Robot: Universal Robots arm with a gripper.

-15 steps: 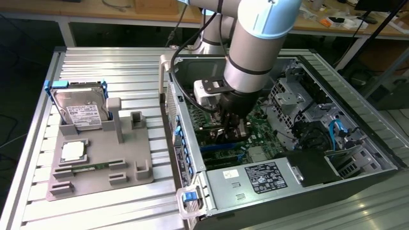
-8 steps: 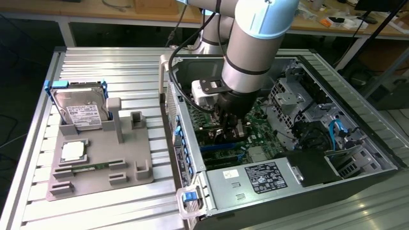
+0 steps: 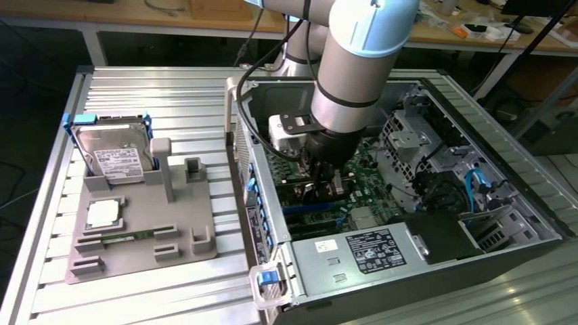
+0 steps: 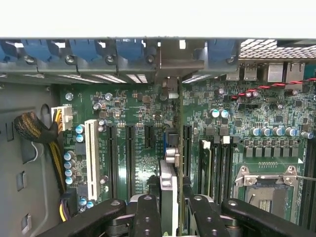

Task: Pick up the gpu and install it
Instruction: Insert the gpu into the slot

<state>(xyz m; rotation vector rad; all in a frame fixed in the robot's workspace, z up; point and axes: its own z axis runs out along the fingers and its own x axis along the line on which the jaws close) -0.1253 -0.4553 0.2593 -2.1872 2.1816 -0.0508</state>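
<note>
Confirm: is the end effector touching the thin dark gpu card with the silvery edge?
Touching. In the wrist view the end effector has its black fingers pressed against both faces of the thin dark gpu card, held edge-on over the green motherboard.

Green motherboard [image 4: 143, 148] dotted with blue-topped capacitors, black slots beside one white slot [image 4: 91, 150]. Black gripper [image 4: 171, 207] fingers clamping what seemed a grey-edged gpu [image 4: 169, 190]. Blue clips [image 4: 86, 49] along the case rear. Silver hard drive [image 3: 116, 154] framed in blue, set on a grey fixture [image 3: 145, 237].
</note>
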